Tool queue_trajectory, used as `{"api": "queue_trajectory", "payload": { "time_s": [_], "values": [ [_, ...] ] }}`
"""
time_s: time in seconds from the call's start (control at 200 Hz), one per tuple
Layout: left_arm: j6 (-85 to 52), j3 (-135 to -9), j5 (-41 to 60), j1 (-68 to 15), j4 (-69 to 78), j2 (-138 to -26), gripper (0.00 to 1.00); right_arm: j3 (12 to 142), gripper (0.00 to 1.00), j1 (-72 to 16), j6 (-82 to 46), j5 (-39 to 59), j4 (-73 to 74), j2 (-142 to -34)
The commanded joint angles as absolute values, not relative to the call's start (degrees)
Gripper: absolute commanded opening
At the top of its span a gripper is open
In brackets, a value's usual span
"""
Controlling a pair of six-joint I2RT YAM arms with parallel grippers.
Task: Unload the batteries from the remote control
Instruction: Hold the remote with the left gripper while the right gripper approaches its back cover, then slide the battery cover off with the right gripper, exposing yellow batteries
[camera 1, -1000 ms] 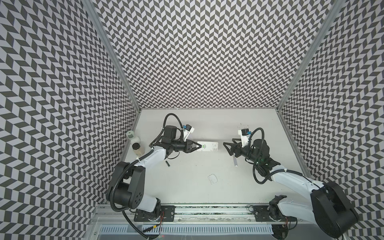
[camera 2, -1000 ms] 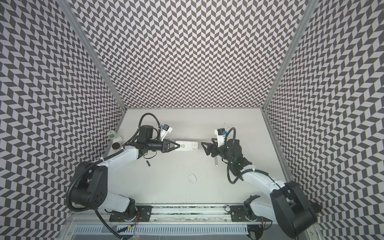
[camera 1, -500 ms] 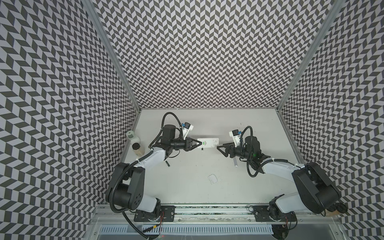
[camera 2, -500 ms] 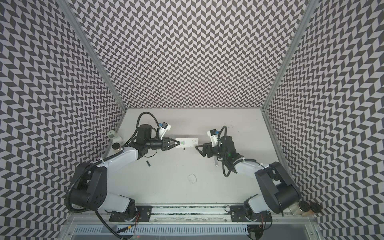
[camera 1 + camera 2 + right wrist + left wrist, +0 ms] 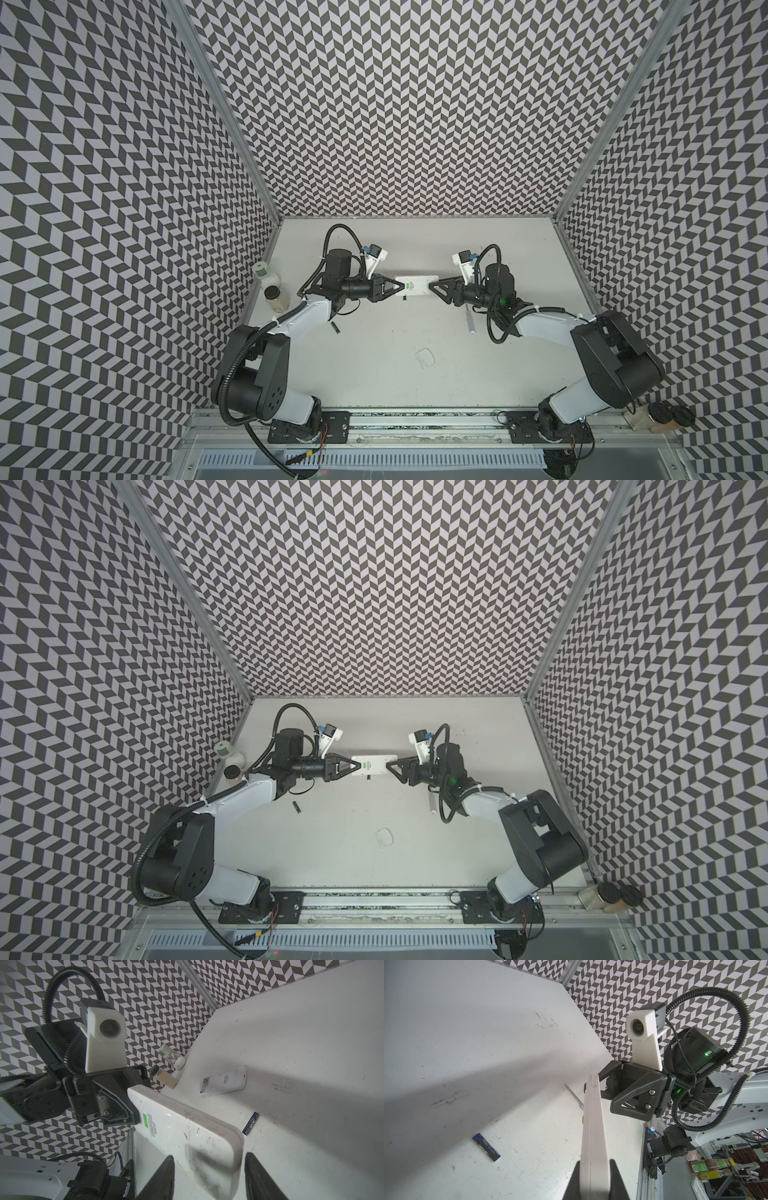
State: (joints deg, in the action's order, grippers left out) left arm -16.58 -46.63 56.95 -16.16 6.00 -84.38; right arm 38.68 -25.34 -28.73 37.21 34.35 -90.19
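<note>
Two jars stand side by side at the left edge of the tabletop. In the right wrist view, a flat white casing lies near them. It has an open recess at one end and a block of print too small to read.

The left arm rises from the near-left corner. Its forearm angles toward the centre and its wrist is level, pointing right. One black-and-blue battery lies flat on the left half of the tabletop, just beside this forearm and well apart from the remote. Its white lettering is not legible.

The left hand is clamped on the left end of the white remote control. The left wrist view shows the remote edge-on, pinched across its thickness. The remote is held level above the tabletop, midway between the left and right edges. Its upward face carries a green rectangular sticker and lines of small print that cannot be read. This face shows no battery.

A small clear piece lies near the centre, toward the near edge.

The right hand meets the remote's rounded right end. Its jaws stand apart, one on each side across the thickness, with a gap at one finger. A clear-handled screwdriver lies flat below the right wrist. The right arm mirrors the left, wrist level and pointing left.
</note>
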Motion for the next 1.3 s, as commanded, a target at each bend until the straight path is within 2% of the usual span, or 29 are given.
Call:
{"api": "queue_trajectory", "payload": {
  "time_s": [0.0,0.085,0.28,0.486,0.801,0.941,1.292],
  "values": [
    [-17.04,-47.24,58.72,-16.61,9.08,-84.04,0.0,39.91,0.51,-25.81,-29.19,37.81,36.76,-91.51],
    [-16.96,-47.68,58.16,-16.59,8.77,-84.19,0.0,40.46,0.5,-26.02,-28.57,37.34,35.64,-92.31],
    [-16.72,-47.57,58.59,-16.78,9.06,-83.93,0.0,41.36,0.34,-26.14,-26.14,35.89,32.21,-92.31],
    [-16.7,-48.14,59.54,-16.87,8.91,-83.77,0.0,41.84,0.21,-26.17,-24.85,33.27,28.71,-91.97],
    [-14.5,-48.77,56.32,-16.61,6.53,-84.25,0.0,42.39,0.17,-26.1,-23.11,33.64,24.39,-88.93],
    [-15.25,-49.28,57.6,-16.88,6.96,-84.44,0.0,42.16,0.12,-26.72,-24.83,35.44,25.34,-87.94],
    [-15.26,-49.19,57.16,-17.32,7.03,-84.5,0.0,42.99,0.04,-27.75,-26.02,36.68,27.01,-90.53]
  ]
}}
